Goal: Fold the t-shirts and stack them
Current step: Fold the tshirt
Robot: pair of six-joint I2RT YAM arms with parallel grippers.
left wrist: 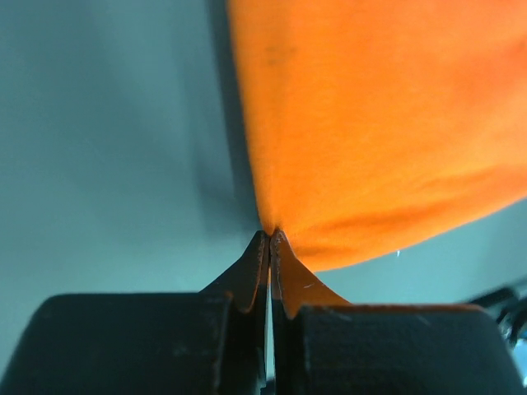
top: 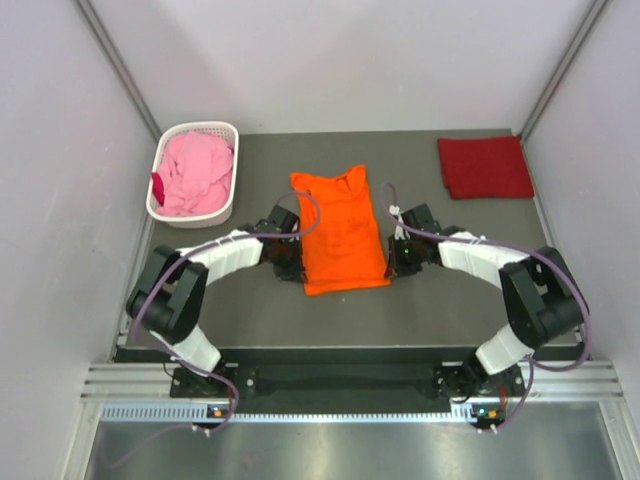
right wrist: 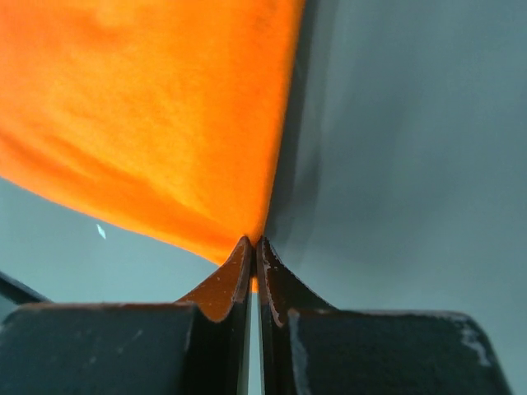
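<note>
pinching the orange t-shirt point(top: 342, 232), flat at the middle of the tabletop point(top: 250, 310), the left gripper point(left wrist: 269, 234) clamps its near-left corner and the right gripper point(right wrist: 251, 241) its near-right corner. the dark red t-shirt point(top: 486, 167) lies folded at the far-right corner; the pink t-shirt point(top: 195, 172) fills the far-left basket point(top: 225, 131).

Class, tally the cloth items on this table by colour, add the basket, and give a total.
Bright orange cloth t-shirt: 1
Dark red folded cloth t-shirt: 1
Pink cloth heap: 1
White plastic lattice basket: 1
Dark red cloth in the basket: 1
Total: 5
</note>
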